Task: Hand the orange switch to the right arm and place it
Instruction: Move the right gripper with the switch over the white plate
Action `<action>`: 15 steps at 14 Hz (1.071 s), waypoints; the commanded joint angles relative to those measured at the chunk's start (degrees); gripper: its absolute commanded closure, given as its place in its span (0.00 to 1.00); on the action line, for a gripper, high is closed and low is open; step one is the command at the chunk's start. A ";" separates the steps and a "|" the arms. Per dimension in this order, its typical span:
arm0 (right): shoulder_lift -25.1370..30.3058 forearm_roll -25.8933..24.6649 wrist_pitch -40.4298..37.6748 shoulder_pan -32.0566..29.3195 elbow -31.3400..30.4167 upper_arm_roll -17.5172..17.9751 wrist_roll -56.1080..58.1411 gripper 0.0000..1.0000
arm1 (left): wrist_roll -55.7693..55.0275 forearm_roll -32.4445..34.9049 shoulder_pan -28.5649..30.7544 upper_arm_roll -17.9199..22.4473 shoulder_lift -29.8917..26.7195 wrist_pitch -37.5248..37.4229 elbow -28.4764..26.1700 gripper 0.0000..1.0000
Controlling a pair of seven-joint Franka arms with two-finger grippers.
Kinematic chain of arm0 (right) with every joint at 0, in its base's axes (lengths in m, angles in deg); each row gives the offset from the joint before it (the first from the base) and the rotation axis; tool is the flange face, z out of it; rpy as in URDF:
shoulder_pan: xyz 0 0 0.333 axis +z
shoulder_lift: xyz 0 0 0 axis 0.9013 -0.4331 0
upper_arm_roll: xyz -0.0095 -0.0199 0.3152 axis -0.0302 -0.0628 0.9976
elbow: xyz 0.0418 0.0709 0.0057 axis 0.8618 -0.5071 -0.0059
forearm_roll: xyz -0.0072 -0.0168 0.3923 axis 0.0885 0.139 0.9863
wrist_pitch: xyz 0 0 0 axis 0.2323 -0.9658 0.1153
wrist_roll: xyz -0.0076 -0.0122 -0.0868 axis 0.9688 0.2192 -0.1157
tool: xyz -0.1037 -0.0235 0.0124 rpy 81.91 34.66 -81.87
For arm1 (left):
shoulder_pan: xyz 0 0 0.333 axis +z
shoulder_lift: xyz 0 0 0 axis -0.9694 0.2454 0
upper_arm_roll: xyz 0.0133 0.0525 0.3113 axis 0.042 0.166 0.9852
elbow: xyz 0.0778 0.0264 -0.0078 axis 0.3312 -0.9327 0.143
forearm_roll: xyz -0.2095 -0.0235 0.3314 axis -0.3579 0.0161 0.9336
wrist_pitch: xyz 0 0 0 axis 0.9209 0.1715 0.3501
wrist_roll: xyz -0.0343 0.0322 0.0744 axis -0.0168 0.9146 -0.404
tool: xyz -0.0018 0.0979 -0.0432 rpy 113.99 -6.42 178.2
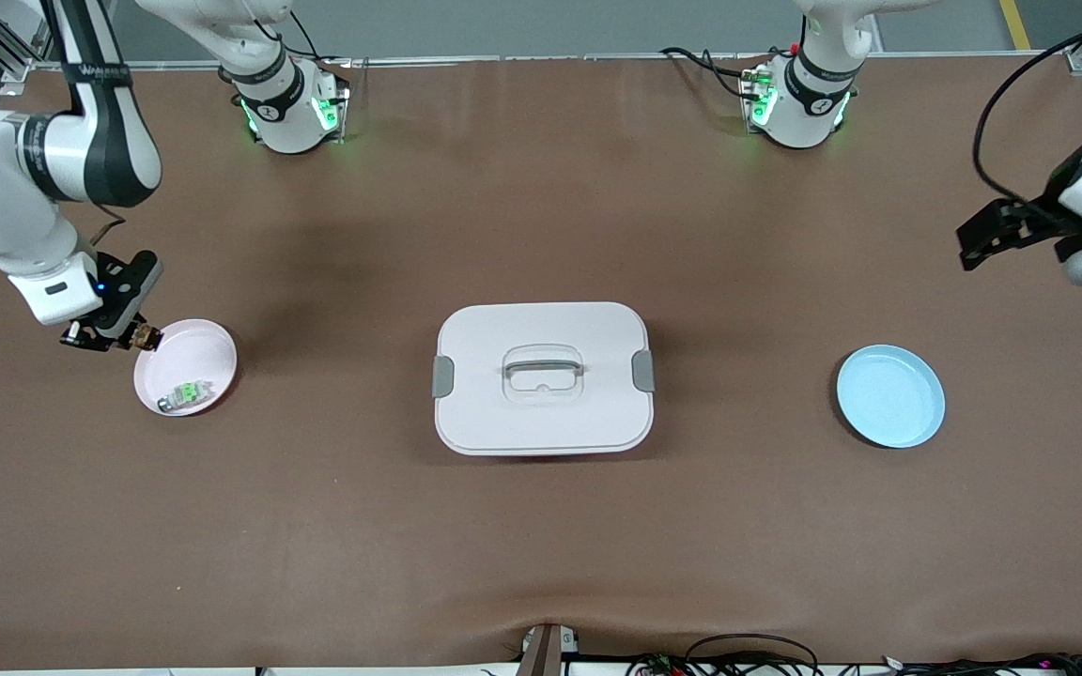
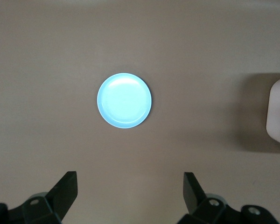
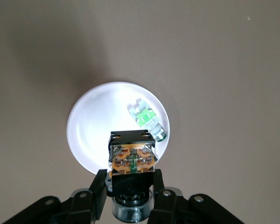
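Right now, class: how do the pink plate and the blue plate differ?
The pink plate holds a green switch; the blue plate holds nothing. The right gripper, shut on the orange switch, hangs over the pink plate's edge; the open left gripper hangs off from the blue plate. Both are small and round.

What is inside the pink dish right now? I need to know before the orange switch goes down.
The pink dish holds one pale switch with a green middle. The right gripper, shut on the orange switch, is over the rim, so that switch covers part of the dish floor.
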 commanded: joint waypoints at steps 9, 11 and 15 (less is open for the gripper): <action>-10.29 -0.89 9.78 -4.28 -4.28 1.08 3.69 0.90 | 1.33 -4.15 -0.57 1.24 -5.96 2.51 -6.40 0.00; -11.43 -0.89 11.27 -5.16 -4.37 1.08 4.21 0.89 | 1.33 -4.15 -0.66 1.16 -5.96 2.42 -6.32 0.00; -14.25 -0.89 15.49 -5.69 -4.37 1.08 6.93 0.89 | 1.24 -4.15 -0.48 1.16 -5.78 2.42 -6.41 0.00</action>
